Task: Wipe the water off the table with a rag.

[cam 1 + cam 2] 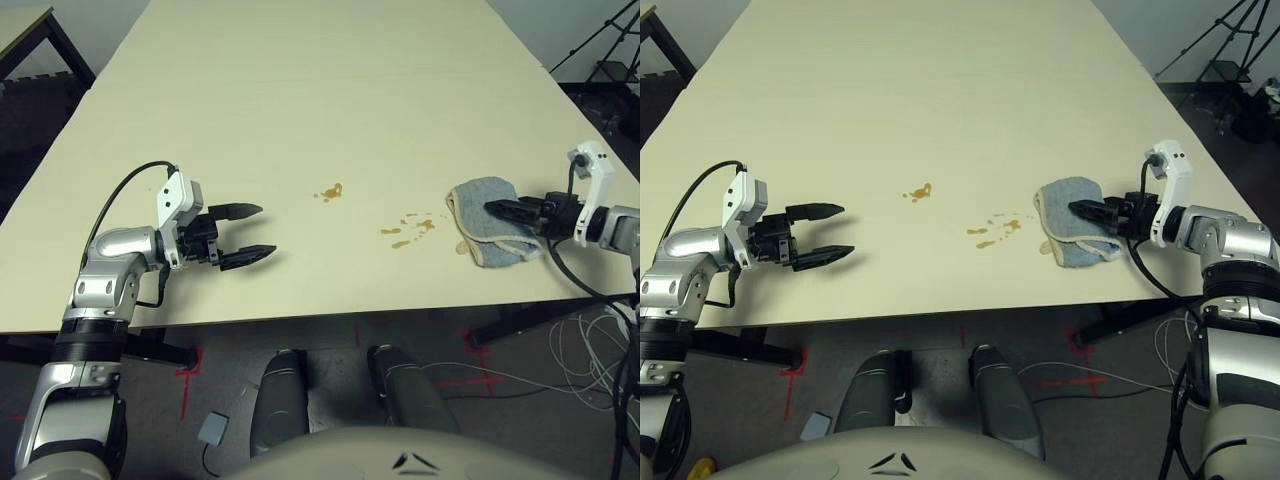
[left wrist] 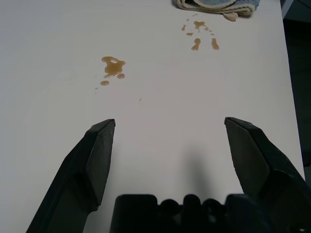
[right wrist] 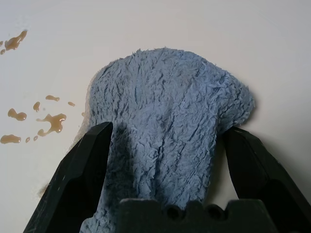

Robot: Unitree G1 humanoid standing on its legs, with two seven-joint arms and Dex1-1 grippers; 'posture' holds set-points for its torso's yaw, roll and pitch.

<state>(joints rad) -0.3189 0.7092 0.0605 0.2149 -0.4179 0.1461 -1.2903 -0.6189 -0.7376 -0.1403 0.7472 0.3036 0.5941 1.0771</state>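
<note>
Left eye view: on the tabletop (image 1: 300,110), we locate the rag at the near edge, toward the right corner. The right gripper (image 3: 170,128) is nearer, jaws spread astride the cloth, unclenched; the left gripper (image 1: 268,229) is released and empty. The rag (image 1: 482,194) is grey-blue, folded, cream-hemmed, roughly as long as wide. We judge the wipe runs toward the left edge, across the amber water (image 1: 401,244).
</note>
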